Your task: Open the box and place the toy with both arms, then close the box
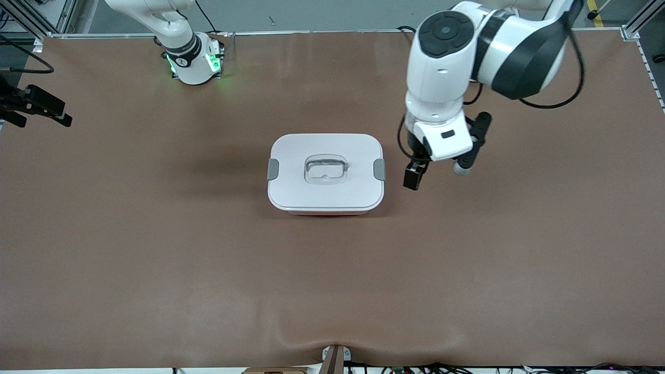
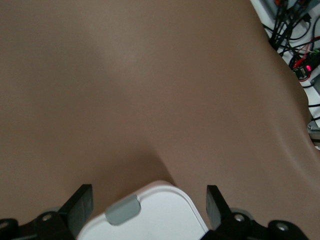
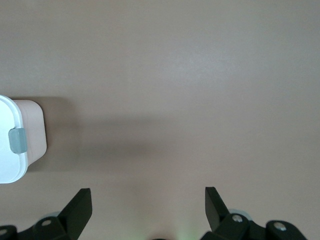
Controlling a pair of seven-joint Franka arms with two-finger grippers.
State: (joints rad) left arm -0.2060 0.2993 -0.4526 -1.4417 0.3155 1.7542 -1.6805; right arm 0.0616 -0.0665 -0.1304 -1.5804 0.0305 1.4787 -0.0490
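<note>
The box (image 1: 326,174) sits closed at mid-table, its long axis running between the two arms' ends of the table, a grey clip (image 1: 380,169) on each short side and the clear recessed handle (image 1: 325,170) centred on the white lid. The left gripper (image 1: 415,174) hangs just beside the box's end toward the left arm, its fingers (image 2: 80,204) spread wide around that clip in the left wrist view. The right wrist view shows the tub's pink wall (image 3: 33,131) under the lid; there the right gripper (image 3: 147,207) is also spread wide over bare table (image 3: 200,75). In the front view the right arm (image 1: 176,36) is cut off by the frame's top, its gripper in sight at the left edge
</note>
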